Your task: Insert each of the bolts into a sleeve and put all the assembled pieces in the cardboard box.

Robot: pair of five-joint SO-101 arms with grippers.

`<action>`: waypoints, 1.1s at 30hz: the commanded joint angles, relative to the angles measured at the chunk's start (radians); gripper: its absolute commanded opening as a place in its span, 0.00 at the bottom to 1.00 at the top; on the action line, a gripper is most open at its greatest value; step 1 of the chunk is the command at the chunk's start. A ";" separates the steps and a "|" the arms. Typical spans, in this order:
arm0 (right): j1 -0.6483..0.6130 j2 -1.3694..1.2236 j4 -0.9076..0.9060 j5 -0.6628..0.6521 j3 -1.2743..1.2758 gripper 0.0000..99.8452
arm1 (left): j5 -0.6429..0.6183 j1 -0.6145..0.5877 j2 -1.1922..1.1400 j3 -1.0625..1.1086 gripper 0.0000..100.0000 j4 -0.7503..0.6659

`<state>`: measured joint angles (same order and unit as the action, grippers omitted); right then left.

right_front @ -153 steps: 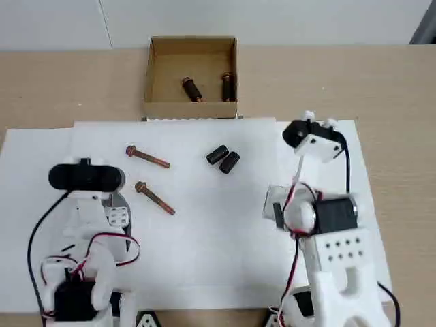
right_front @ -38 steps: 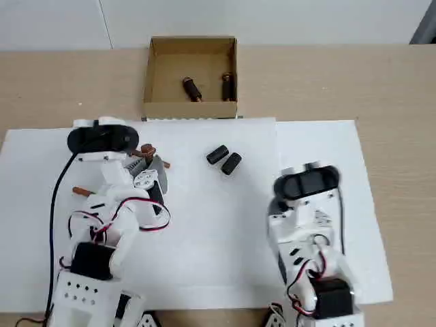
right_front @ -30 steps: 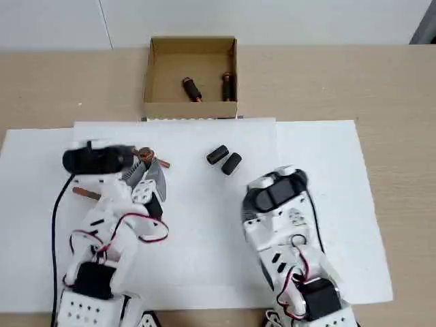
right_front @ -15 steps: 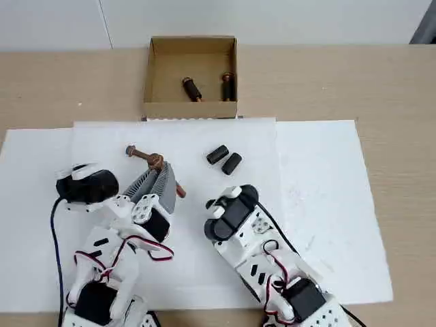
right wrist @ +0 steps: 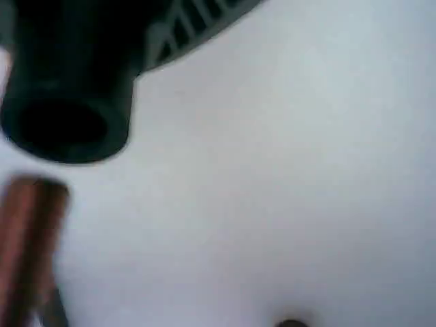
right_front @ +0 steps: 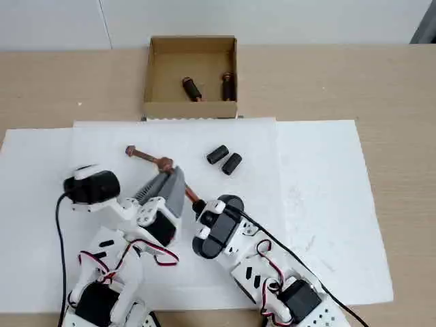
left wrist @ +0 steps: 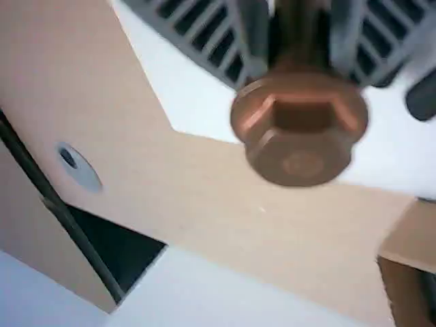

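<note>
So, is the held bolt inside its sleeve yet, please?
Out: the sleeve shows an empty bore, and the bolt is beside it, apart.

The tabletop (right_front: 381, 82) has a light wood-tone finish and spans the full width of the high view. A large white paper sheet (right_front: 320, 204) lies flat on it, covering the middle and lower frame, with faint wrinkles right of centre. A white surface (right_front: 272, 20) borders the upper edge. A dark grey object (right_front: 428, 27) occupies the upper right corner. In the left wrist view, a small round grey disc (left wrist: 78, 167) sits on a tan surface at mid-left.
</note>
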<state>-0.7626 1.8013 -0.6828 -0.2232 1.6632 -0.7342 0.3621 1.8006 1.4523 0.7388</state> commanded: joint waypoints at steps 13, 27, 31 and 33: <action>-0.007 0.013 0.093 -0.012 -0.006 0.00 | -0.002 0.018 0.017 0.051 0.00 -0.021; -0.005 0.012 0.096 -0.012 -0.005 0.00 | 0.094 0.172 0.017 0.088 0.00 0.132; -0.005 0.012 0.096 -0.012 -0.006 0.00 | 0.101 0.175 0.017 0.091 0.00 0.180; -0.005 0.012 0.096 -0.012 -0.006 0.00 | 0.101 0.173 0.017 0.093 0.00 0.183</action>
<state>-0.7610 1.7937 -0.6306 -0.2232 1.6632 -0.6421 0.5155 1.8144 1.5367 0.8907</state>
